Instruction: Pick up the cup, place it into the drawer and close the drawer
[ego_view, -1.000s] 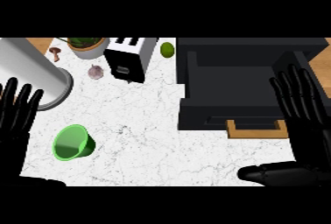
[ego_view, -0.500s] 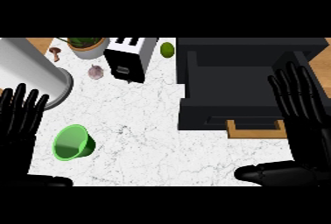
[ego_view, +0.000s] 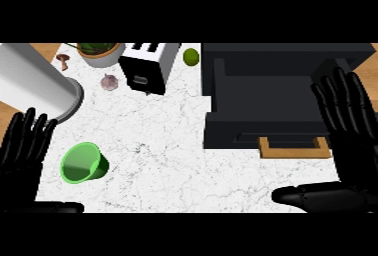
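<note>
A green cup (ego_view: 83, 163) stands upright on the white marble counter (ego_view: 162, 150) at the lower left, its mouth turned up toward me. My left hand (ego_view: 24, 145) is open just left of the cup, fingers straight and pointing up, not touching it. The black drawer unit (ego_view: 280, 95) stands at the right, with its drawer (ego_view: 294, 148) pulled out a little and a wooden handle on its front. My right hand (ego_view: 345, 115) is open over the unit's right edge, thumb (ego_view: 317, 196) stretched out low to the left.
A big silver cylinder (ego_view: 33, 85) stands at the upper left. At the back stand a toaster (ego_view: 148, 66), a potted plant (ego_view: 98, 51), a lime (ego_view: 191, 56), a garlic bulb (ego_view: 109, 82) and a mushroom (ego_view: 63, 60).
My left hand has shifted right, closer to the green cup. The right hand has hardly moved.
</note>
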